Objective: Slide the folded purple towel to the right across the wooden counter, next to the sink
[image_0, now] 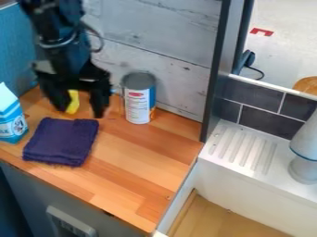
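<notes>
The black gripper [80, 107] hangs over the back left of the wooden counter, its two fingers spread apart. A yellow object [73, 102] shows between them, close beside the left finger; whether they touch I cannot tell. Just in front of the gripper lies a folded dark purple cloth [62, 141]. To the gripper's right a can with a white and blue label [137, 98] stands upright near the back wall. At the left edge stands a blue and white milk carton [11, 115].
The wooden counter [139, 162] ends at a dark upright post [218, 69] and a white sink unit [248, 178] on the right. A grey-white object with a blue ring [304, 152] stands on the ribbed ledge there. A whitewashed plank wall [167, 51] rises behind the can.
</notes>
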### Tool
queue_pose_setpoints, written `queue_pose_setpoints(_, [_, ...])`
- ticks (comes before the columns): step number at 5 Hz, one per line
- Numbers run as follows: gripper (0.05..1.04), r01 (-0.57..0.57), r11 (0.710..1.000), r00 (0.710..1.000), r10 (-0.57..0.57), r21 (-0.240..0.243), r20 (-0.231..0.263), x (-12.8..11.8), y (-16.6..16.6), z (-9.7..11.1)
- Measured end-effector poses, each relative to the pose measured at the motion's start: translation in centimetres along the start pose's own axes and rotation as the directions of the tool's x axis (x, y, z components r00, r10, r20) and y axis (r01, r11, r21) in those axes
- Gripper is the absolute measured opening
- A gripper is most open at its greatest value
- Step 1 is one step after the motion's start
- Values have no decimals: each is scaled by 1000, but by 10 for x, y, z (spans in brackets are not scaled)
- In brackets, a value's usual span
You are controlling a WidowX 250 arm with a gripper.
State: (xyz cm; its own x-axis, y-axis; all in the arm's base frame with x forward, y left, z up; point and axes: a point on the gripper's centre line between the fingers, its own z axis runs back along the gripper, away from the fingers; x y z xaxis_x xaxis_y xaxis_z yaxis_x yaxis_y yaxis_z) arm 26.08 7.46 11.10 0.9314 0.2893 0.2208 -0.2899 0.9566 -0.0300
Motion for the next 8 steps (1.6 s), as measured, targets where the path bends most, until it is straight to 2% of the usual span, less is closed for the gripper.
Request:
queue_pose_setpoints(2, [999,-51,998,999,51,38,-3,23,48,-48])
queue_pose_setpoints(3, [999,-75,996,996,77,56,-34,29,56,-70])
queue_pose_setpoints(5, [999,-103,990,994,107,93,-38,34,77,-88])
queue_pose_setpoints(8, [999,-117,989,991,122,94,-49,32,97,-101])
